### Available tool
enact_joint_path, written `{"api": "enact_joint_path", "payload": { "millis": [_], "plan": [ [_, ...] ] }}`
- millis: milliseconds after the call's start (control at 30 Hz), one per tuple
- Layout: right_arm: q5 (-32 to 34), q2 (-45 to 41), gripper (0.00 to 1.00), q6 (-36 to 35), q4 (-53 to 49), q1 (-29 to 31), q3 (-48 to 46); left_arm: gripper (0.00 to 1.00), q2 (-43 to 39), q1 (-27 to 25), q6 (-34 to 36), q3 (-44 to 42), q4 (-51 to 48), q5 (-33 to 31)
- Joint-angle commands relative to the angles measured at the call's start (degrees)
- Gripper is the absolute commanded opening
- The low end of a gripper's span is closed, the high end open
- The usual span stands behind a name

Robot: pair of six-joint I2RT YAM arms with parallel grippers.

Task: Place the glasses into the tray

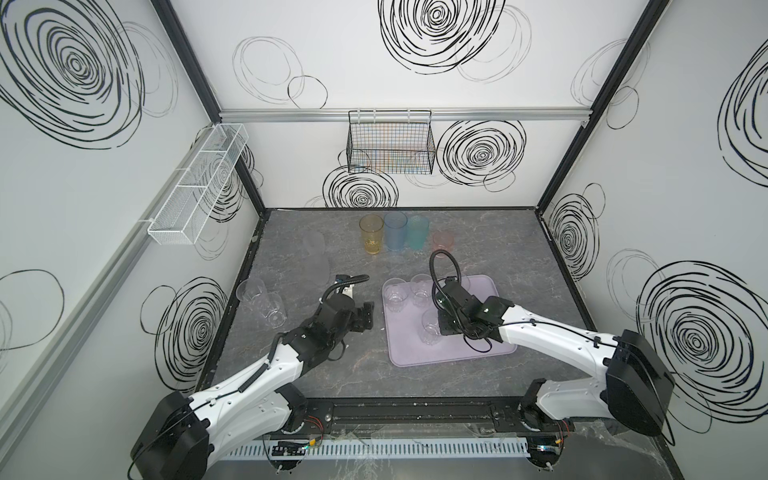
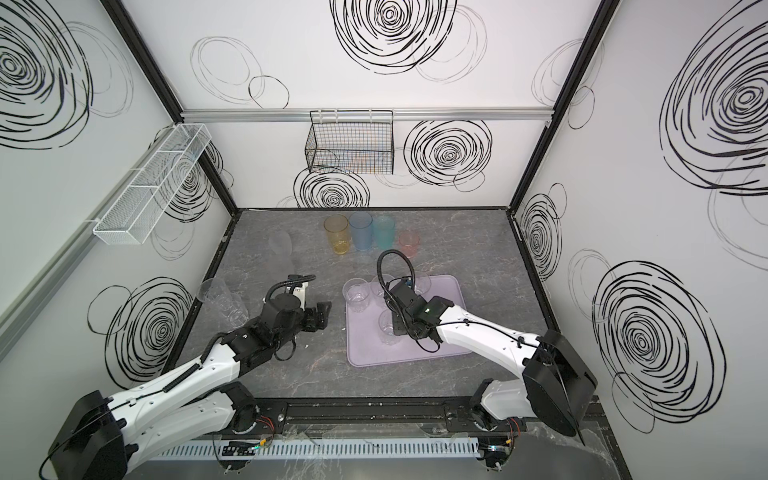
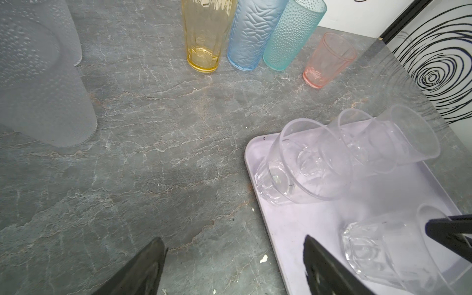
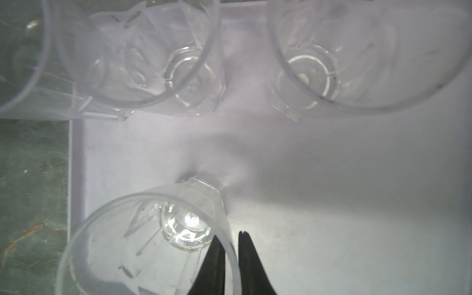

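Observation:
The pale lilac tray (image 1: 478,345) lies right of the table's middle and holds several clear glasses. My right gripper (image 4: 229,236) is shut on the rim of one of them, the clear glass (image 4: 143,242) at the tray's front left (image 1: 430,330), with one finger inside and one outside its wall. Three more clear glasses (image 1: 395,297) (image 1: 420,289) stand along the tray's back. Amber (image 1: 371,235), blue (image 1: 395,232), teal (image 1: 417,232) and pink (image 1: 443,240) glasses line the back. My left gripper (image 1: 368,316) hangs open and empty just left of the tray (image 3: 293,222).
Frosted glasses (image 1: 313,245) stand at the back left and clear ones (image 1: 259,301) near the table's left edge. A white mesh basket (image 1: 195,187) hangs on the left wall and a black wire basket (image 1: 390,145) on the back wall.

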Motion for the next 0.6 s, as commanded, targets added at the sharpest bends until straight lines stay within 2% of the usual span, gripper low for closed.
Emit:
{"api": "enact_joint_path", "payload": {
  "millis": [0,167,267,467,567],
  "plan": [
    [5.8,-2.6,0.13,1.2,-6.5,-0.6,0.1,0.88,2.0,0.2,-0.3,-0.3,5.0,-0.3],
    [6.3,-8.1,0.13,1.8,-10.2,-5.5,-1.7,0.88,5.1,0.3,0.6,1.1,7.1,1.1],
    [8.0,-10.8,0.12,1.7,-11.0,-10.9,-3.1,0.88,6.4,0.4,0.5,1.5,7.7,2.0],
    [9.5,-12.8,0.11,0.2,-6.8,-21.0,-3.4,0.88,5.1,0.5,0.5,0.5,7.5,2.1],
    [7.3,-12.2,0.10,-0.4,-3.5,-26.8,-4.5,0.88,4.0,0.5,0.0,0.5,7.0,2.8]
  ]
}}
